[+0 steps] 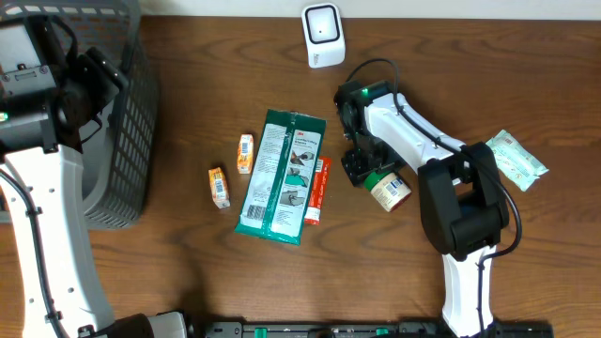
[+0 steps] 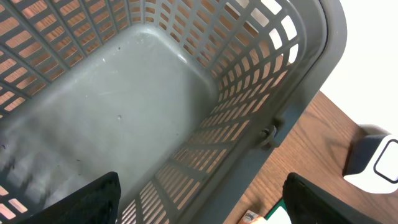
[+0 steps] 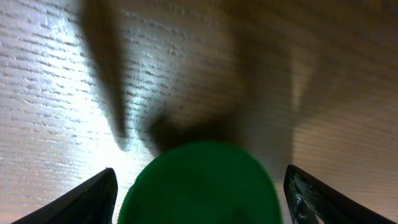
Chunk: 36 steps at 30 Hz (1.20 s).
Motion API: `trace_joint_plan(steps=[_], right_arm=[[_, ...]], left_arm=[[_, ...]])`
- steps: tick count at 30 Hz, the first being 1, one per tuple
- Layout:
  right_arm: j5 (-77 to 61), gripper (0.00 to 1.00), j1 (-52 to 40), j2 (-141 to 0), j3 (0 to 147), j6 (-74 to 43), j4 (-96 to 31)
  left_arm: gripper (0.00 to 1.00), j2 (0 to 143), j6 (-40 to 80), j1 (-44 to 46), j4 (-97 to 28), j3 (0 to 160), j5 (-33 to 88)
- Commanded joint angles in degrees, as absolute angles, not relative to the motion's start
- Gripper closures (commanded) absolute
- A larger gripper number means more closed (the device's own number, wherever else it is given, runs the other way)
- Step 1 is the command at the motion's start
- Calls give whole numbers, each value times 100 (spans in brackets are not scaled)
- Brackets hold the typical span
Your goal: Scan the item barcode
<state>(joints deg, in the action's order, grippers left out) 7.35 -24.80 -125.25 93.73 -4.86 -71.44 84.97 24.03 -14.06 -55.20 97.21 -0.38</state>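
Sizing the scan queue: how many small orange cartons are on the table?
2. One orange carton sits left of the green pack. The second orange carton lies farther back, nearer the pack. Others could be hidden under the pack.

A brown wooden table [image 1: 188, 282] carries a grey basket [image 1: 131, 141] at upper left; a white scanner [image 1: 323, 36] at top centre; a green packet [image 1: 282, 176] mid-frame, two small orange boxes [image 1: 245, 153] left of it; a green-lidded jar [image 1: 390, 191] on its side, right of centre; a pale packet [image 1: 516, 160] at right.

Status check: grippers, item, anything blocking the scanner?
Left gripper open, empty, over grey basket. Right gripper open, straddling green-lidded jar, not yet gripped. No item between jar and white scanner.
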Motion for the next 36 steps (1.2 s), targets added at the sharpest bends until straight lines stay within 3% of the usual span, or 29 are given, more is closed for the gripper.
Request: trace_joint_plan(steps=[1,17,26,29,33,36], right_arm=[[854,20,-2528,-12593,9349,-346,-7046],[882,22,-2517,-12593,9349,-231,-7024],[908,26,-2517,-12593,9347,-137,-7155],[921,32,-2517,-12593,9347,-115,-7166],[921,27,-2517,-12593,9347,-113,-7244],[919,31,-2517,-12593,9347,-115,-7295]], left_arm=[[16,8532,2390,-1424,-5524,9773,-91],[16,8532,2388,-1424,-5524,9773,-91],[16,8532,2390,-1424,-5524,9773,-91],[16,8532,2390,-1424,-5524,9773,-91],[16,8532,2390,-1424,-5524,9773,-91],[16,8532,2390,-1424,-5524,9773,-91]])
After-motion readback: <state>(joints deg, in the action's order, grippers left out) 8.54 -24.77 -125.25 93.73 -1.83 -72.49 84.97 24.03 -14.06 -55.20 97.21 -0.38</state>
